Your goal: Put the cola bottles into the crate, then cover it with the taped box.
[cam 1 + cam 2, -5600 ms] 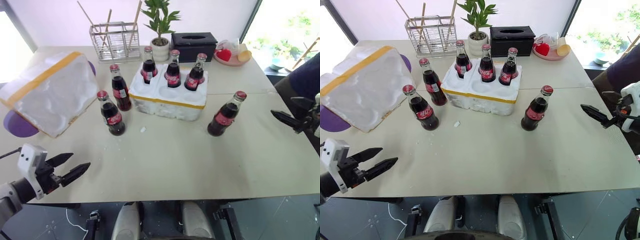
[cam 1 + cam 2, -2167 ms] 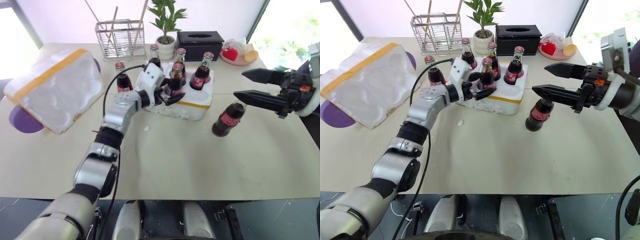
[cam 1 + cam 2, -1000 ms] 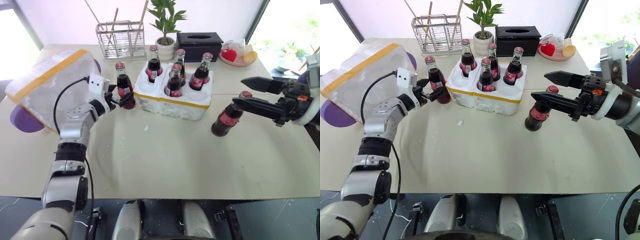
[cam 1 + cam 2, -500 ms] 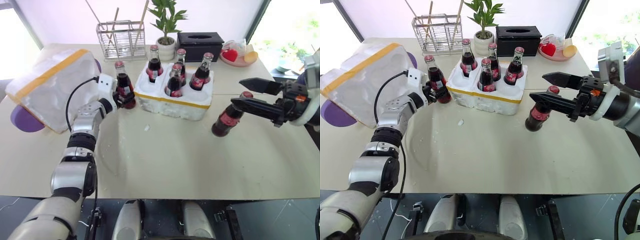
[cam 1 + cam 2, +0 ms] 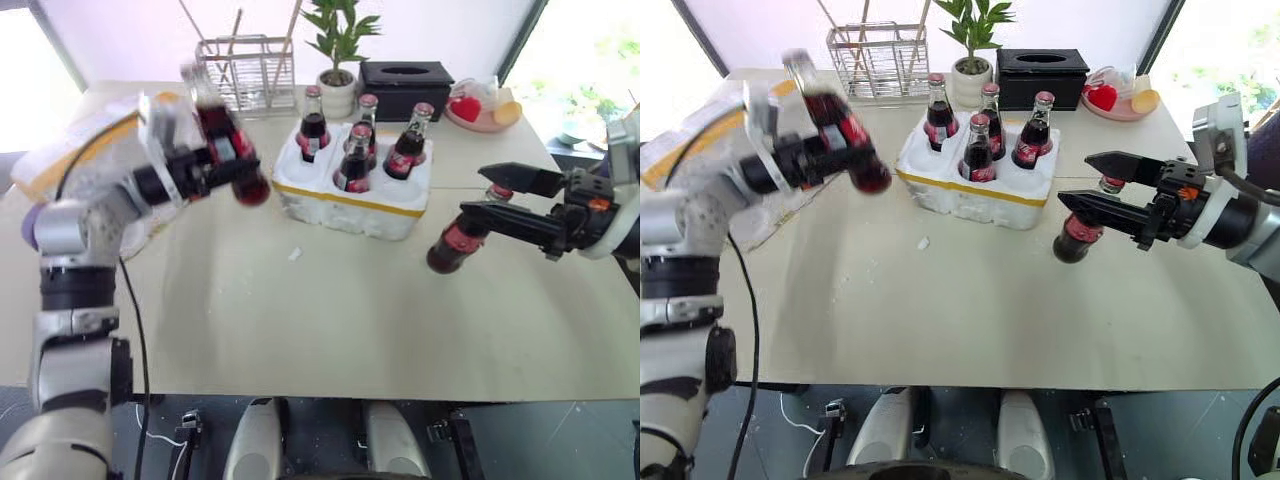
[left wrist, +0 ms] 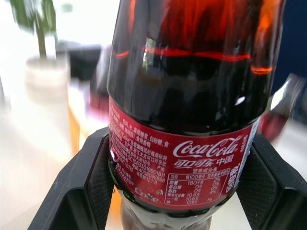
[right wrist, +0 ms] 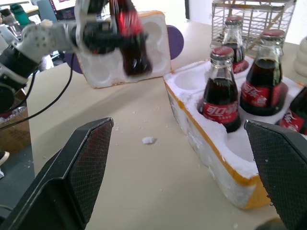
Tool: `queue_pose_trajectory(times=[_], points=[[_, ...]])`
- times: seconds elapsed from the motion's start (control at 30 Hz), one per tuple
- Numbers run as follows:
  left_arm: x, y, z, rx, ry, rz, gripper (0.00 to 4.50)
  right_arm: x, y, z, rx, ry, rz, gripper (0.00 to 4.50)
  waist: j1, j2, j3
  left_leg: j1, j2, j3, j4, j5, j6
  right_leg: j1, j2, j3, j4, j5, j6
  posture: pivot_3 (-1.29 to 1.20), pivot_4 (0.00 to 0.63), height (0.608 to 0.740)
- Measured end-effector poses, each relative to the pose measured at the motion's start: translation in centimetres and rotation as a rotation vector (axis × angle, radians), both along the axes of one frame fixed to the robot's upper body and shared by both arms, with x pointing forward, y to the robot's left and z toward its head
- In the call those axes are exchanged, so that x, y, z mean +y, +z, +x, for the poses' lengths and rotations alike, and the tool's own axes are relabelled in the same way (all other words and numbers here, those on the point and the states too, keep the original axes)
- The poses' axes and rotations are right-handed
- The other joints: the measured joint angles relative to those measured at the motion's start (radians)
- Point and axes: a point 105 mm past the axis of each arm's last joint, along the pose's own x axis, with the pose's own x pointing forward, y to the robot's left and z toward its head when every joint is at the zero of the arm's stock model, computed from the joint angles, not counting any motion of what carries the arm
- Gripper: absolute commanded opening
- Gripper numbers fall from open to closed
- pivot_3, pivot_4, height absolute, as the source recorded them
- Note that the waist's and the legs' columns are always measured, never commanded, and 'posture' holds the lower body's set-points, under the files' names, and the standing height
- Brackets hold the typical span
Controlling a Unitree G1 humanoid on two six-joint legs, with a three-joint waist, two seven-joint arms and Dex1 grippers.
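Observation:
My left gripper (image 5: pixel 228 163) is shut on a cola bottle (image 5: pixel 222 140), which hangs tilted above the table left of the crate; its red label (image 6: pixel 180 165) sits between the two fingers. The white crate (image 5: pixel 345 205) with its yellow band holds several cola bottles (image 5: pixel 354 160) upright. One more cola bottle (image 5: pixel 455 243) stands on the table to the right. My right gripper (image 5: pixel 473 190) is open, level, with its fingers just above and beside that bottle's neck, not touching it. The taped box (image 5: pixel 62 165) lies at the far left, partly hidden by my left arm.
A wire rack (image 5: pixel 245 70), a potted plant (image 5: pixel 338 60), a black tissue box (image 5: pixel 405 85) and a pink plate (image 5: pixel 480 110) line the table's far edge. A white crumb (image 5: pixel 293 255) lies in front of the crate.
My left gripper closed on the bottle that stood left of the crate and raised it off the table, tilted. The right gripper has moved up and across to the bottle on the right.

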Motion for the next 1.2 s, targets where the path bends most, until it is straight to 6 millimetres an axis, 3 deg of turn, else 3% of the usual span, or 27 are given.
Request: queue_pose_trajectory(times=[0.07, 0.13, 0.3, 0.6, 0.67, 0.73, 0.83, 0.93, 1.03, 1.13, 1.2], points=[[-1.1, 1.5, 0.9, -0.031, 0.008, -0.035, 2.81, 0.1, 0.0, 0.0, -0.003, -0.001, 0.001, 4.5, 0.001, 0.0, 0.0, 0.001, -0.001, 0.0, 0.0, 0.0, 0.0, 0.002, 0.0, 0.0, -0.002, 0.0, 0.0, 0.0, 0.15, 0.74], [-2.5, 1.5, 2.3, -0.041, 0.032, -0.03, 2.81, 0.1, 0.0, 0.0, -0.007, -0.003, 0.004, 4.5, 0.005, 0.0, 0.0, 0.001, -0.001, 0.0, -0.001, 0.0, 0.0, 0.002, 0.0, 0.0, -0.002, 0.002, 0.003, 0.0, 0.15, 0.74], [-5.2, -4.2, 4.8, 0.088, 0.047, 0.077, 2.81, 0.1, -0.2, 0.1, 0.001, -0.013, 0.019, 4.5, 0.003, -0.001, 0.001, -0.001, 0.0, 0.0, -0.003, 0.0, 0.001, -0.003, 0.001, 0.0, 0.001, 0.002, 0.004, 0.0, 0.15, 0.74], [-6.6, -7.3, 5.6, 0.035, 0.082, 0.251, 2.81, -0.3, -0.8, 0.1, 0.016, -0.045, 0.038, 4.5, -0.004, -0.002, 0.001, -0.002, 0.0, 0.0, -0.003, 0.0, 0.001, -0.006, 0.001, 0.001, 0.003, 0.002, 0.004, 0.0, 0.15, 0.74], [-6.9, -8.2, 5.8, 0.022, 0.108, 0.289, 3.84, -0.2, -0.8, 0.0, 0.013, -0.045, 0.032, 4.5, -0.005, -0.002, 0.001, -0.002, 0.0, 0.0, -0.003, 0.0, 0.001, -0.005, 0.001, 0.001, 0.003, 0.002, 0.004, 0.0, 0.15, 0.74], [-7.1, -8.1, 5.9, -0.004, 0.118, 0.286, 4.48, -0.2, -0.8, 0.1, 0.012, -0.048, 0.033, 4.5, -0.005, -0.001, 0.001, -0.002, 0.0, 0.0, -0.003, 0.0, 0.001, -0.005, 0.001, 0.001, 0.003, 0.002, 0.004, 0.0, 0.15, 0.74], [-7.3, -8.2, 5.8, -0.016, 0.121, 0.272, 4.48, -0.3, -0.9, 0.1, 0.014, -0.054, 0.034, 4.5, -0.001, -0.001, 0.001, -0.001, 0.0, 0.0, -0.003, 0.0, 0.001, -0.004, 0.001, 0.001, 0.003, 0.002, 0.004, 0.0, 0.15, 0.74], [-6.7, -7.8, 5.3, 0.007, 0.106, 0.199, 4.48, -0.7, -1.1, 0.0, 0.02, -0.072, 0.037, 4.5, -0.001, -0.001, 0.001, -0.001, 0.0, 0.0, -0.003, 0.0, 0.001, -0.004, 0.001, 0.001, 0.004, 0.002, 0.004, 0.0, 0.15, 0.74], [-5.4, -4.9, 4.0, 0.035, 0.051, 0.05, 4.48, -1.6, -0.6, -0.8, -0.002, -0.101, 0.048, 4.5, -0.003, -0.001, 0.001, -0.001, 0.0, 0.0, -0.003, 0.0, 0.001, -0.004, 0.001, 0.001, 0.004, 0.002, 0.004, 0.0, 0.15, 0.74], [-2.7, -1.0, 1.1, 0.013, -0.034, -0.055, 4.48, -3.1, -0.2, -2.3, -0.015, -0.16, 0.07, 4.5, -0.015, -0.001, 0.001, 0.0, 0.0, -0.001, -0.004, 0.0, 0.001, -0.004, 0.001, 0.001, 0.005, 0.002, 0.004, 0.0, 0.15, 0.74], [-1.8, 0.0, -1.6, -0.003, -0.118, -0.055, 4.48, -4.1, -1.5, -3.3, 0.027, -0.225, 0.064, 4.5, -0.017, 0.0, 0.0, 0.003, 0.001, -0.001, -0.004, 0.0, 0.001, 0.0, 0.001, 0.0, 0.005, 0.001, 0.005, 0.0, 0.15, 0.74]])
